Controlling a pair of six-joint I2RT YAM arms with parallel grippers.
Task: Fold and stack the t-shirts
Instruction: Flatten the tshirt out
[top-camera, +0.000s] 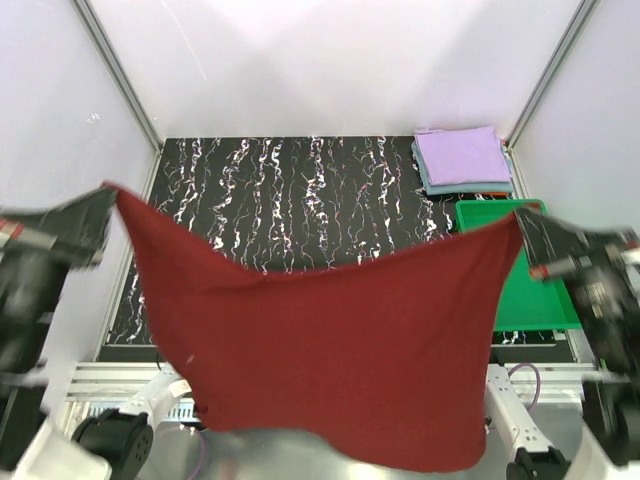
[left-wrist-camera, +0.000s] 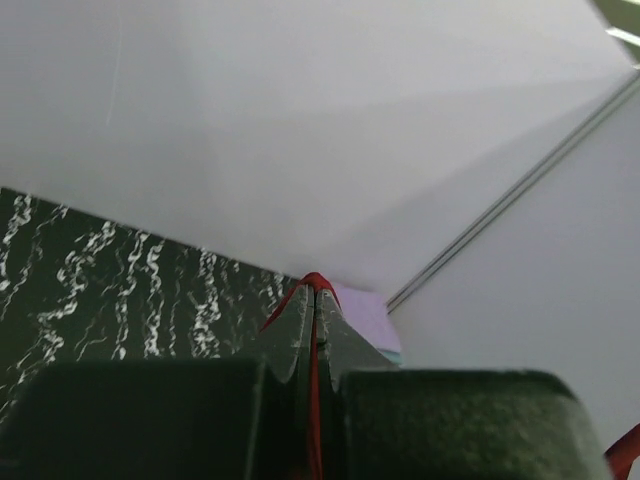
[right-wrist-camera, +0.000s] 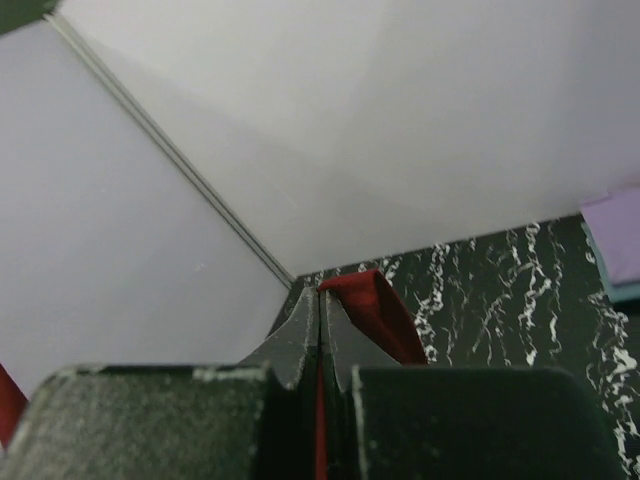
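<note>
We see the dark maroon t-shirt (top-camera: 330, 350) held up above the desk (top-camera: 300, 200), stretched wide in the air and hanging like a curtain. Its upper edge sags in the middle between two raised corners. The left end effector (top-camera: 108, 190) pinches one corner and the right end effector (top-camera: 518, 220) the other, each clamped tight on a thin fold of red cloth. The lower hem hangs past the desk's near edge. At the far right corner of the desk, the folded lavender t-shirt (top-camera: 462, 155) lies flat on the folded grey-blue t-shirt (top-camera: 468, 187), their edges roughly aligned.
</note>
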